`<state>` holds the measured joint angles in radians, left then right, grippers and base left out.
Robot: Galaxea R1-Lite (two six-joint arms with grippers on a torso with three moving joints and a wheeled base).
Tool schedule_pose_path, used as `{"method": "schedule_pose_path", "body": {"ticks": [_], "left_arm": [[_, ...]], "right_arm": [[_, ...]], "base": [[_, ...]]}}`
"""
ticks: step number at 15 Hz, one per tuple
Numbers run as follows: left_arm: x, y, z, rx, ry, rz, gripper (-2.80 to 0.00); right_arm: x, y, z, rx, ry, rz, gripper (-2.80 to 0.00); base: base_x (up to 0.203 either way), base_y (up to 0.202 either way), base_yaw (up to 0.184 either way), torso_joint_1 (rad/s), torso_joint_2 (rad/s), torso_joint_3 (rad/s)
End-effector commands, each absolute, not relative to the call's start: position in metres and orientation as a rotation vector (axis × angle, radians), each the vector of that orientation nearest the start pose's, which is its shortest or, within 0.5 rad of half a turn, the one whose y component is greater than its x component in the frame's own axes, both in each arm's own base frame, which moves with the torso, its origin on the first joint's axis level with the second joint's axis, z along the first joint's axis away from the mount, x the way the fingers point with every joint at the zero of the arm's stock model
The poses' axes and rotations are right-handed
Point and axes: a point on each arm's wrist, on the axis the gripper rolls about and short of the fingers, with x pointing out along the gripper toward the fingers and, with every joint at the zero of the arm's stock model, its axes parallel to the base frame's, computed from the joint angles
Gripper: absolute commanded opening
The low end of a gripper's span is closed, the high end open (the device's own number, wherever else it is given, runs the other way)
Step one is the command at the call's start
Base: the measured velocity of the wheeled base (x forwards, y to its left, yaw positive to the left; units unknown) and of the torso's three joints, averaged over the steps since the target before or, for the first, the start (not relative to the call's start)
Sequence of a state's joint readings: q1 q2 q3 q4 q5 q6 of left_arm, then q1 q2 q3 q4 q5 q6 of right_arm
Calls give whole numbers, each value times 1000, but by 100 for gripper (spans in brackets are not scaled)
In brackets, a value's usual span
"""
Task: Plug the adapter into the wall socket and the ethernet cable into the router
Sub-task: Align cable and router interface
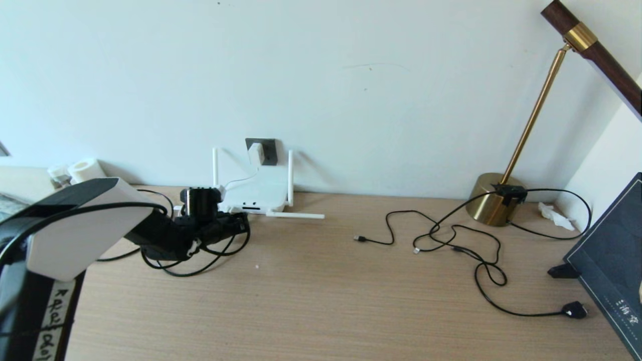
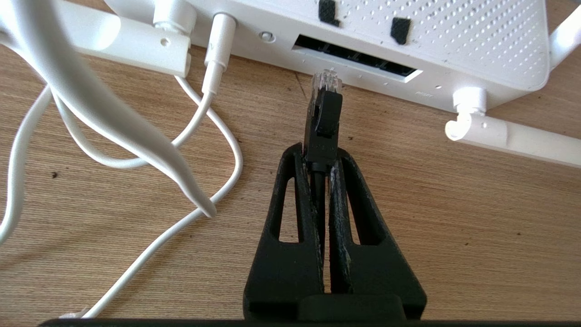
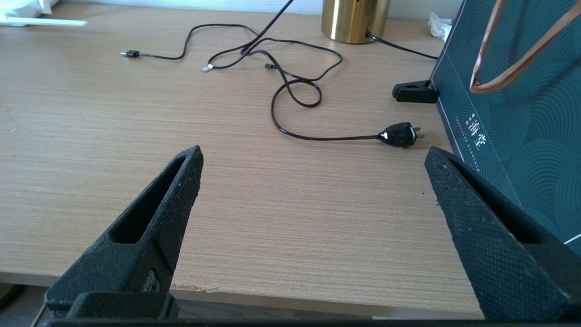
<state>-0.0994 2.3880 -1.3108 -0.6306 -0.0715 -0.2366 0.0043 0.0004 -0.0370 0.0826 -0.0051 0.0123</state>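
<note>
The white adapter (image 1: 256, 153) sits in the dark grey wall socket (image 1: 266, 150) above the table, its thin white cord (image 2: 218, 150) running down into the router. The router (image 1: 256, 195) lies flat against the wall, its dark slot (image 2: 358, 59) facing my left gripper. My left gripper (image 2: 320, 156) is shut on the black plug of the ethernet cable (image 2: 324, 113), whose clear tip sits just short of the slot's left end. The cable's slack loops on the table (image 1: 200, 265). My right gripper (image 3: 313, 152) hangs open and empty over the table's front edge.
Two router antennas lie flat on the table. Thin black cables (image 1: 441, 235) sprawl at the right beside a brass lamp base (image 1: 494, 203). A black two-pin plug (image 3: 399, 135) lies next to a dark teal bag (image 3: 513, 113).
</note>
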Motion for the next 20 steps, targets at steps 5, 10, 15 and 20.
{"method": "schedule_pose_path", "body": {"ticks": [5, 10, 15, 20], "left_arm": [[456, -47, 50, -228, 450, -117, -280], [456, -48, 52, -222, 444, -106, -280], [456, -50, 54, -219, 440, -110, -280], [457, -49, 53, -219, 440, -109, -280]], "right_arm": [[-26, 0, 77, 11, 46, -2, 0], [-26, 0, 77, 12, 46, 0, 0], [-26, 0, 77, 12, 47, 0, 0], [-26, 0, 77, 12, 47, -1, 0]], "base": [[0, 0, 0, 0, 0, 0], [0, 0, 0, 0, 0, 0], [0, 0, 0, 0, 0, 0], [0, 0, 0, 0, 0, 0]]}}
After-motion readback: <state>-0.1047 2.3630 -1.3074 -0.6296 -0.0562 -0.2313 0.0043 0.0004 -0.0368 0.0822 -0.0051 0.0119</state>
